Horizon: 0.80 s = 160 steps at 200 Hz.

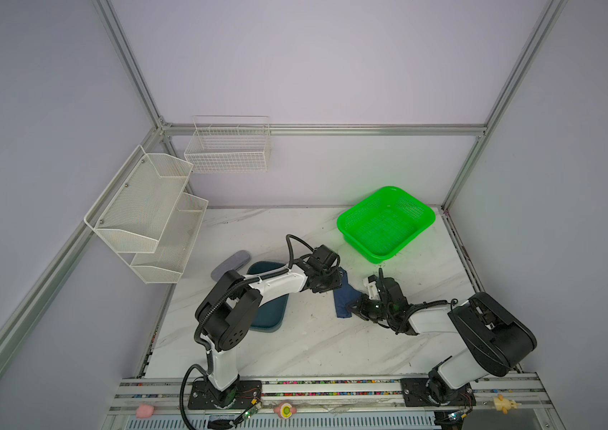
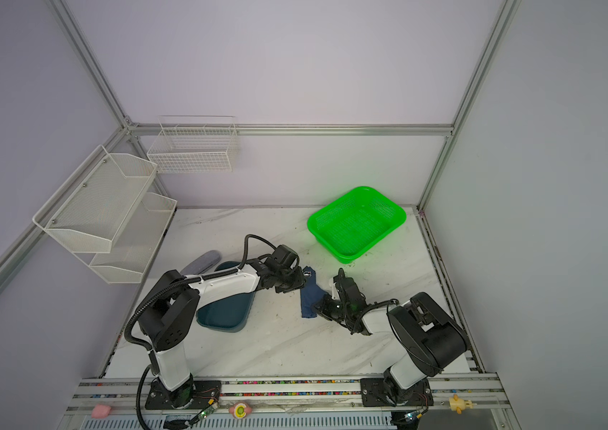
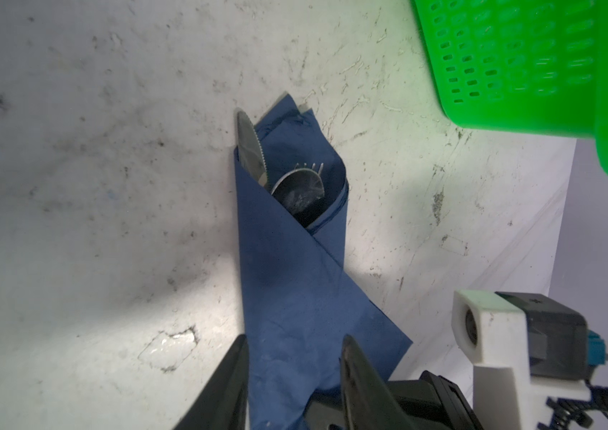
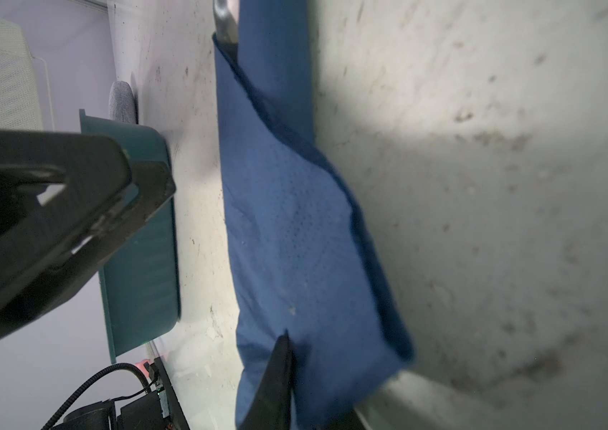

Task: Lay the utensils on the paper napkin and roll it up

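The navy paper napkin [image 1: 345, 301] [image 2: 310, 298] lies mid-table as a narrow roll around the utensils. In the left wrist view the knife [image 3: 248, 145], the spoon [image 3: 297, 190] and the fork tines [image 3: 310, 166] poke out of the napkin's [image 3: 287, 279] far end. My left gripper [image 3: 295, 338] [image 1: 336, 281] is open, its fingers standing on either side of the roll. My right gripper [image 4: 291, 346] [image 1: 351, 309] is shut on the near corner of the napkin [image 4: 295, 223], which is lifted a little. Its lower finger is hidden under the paper.
A green basket [image 1: 384, 257] [image 2: 351, 255] [image 3: 518, 74] stands at the back right, close behind the roll. A dark teal tray [image 1: 269, 316] [image 4: 142, 260] and a grey oblong case [image 1: 230, 262] lie under and behind my left arm. White wire racks [image 1: 146, 216] hang on the left wall.
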Each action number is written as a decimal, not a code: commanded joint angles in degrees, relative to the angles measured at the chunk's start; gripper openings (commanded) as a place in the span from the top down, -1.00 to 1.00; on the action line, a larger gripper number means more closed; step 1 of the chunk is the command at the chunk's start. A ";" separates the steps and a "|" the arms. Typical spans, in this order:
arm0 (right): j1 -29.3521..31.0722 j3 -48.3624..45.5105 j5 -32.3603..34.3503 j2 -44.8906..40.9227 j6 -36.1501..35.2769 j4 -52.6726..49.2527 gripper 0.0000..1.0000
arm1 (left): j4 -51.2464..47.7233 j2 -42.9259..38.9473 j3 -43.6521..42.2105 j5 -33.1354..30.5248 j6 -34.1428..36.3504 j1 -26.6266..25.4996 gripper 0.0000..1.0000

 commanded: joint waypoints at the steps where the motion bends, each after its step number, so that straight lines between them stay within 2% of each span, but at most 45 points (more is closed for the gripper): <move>1: 0.01 -1.54 1.45 2.58 -0.15 -9.24 0.71 | 0.20 0.62 -1.75 1.14 0.82 -0.19 0.26; 110: 0.00 -1.42 1.30 2.81 0.13 -9.06 0.70 | -2.28 5.87 0.33 1.93 2.36 -1.88 0.40; 160: -0.07 -0.88 1.87 0.74 1.45 -9.06 0.55 | -2.36 6.72 -0.38 2.00 2.40 -2.33 0.44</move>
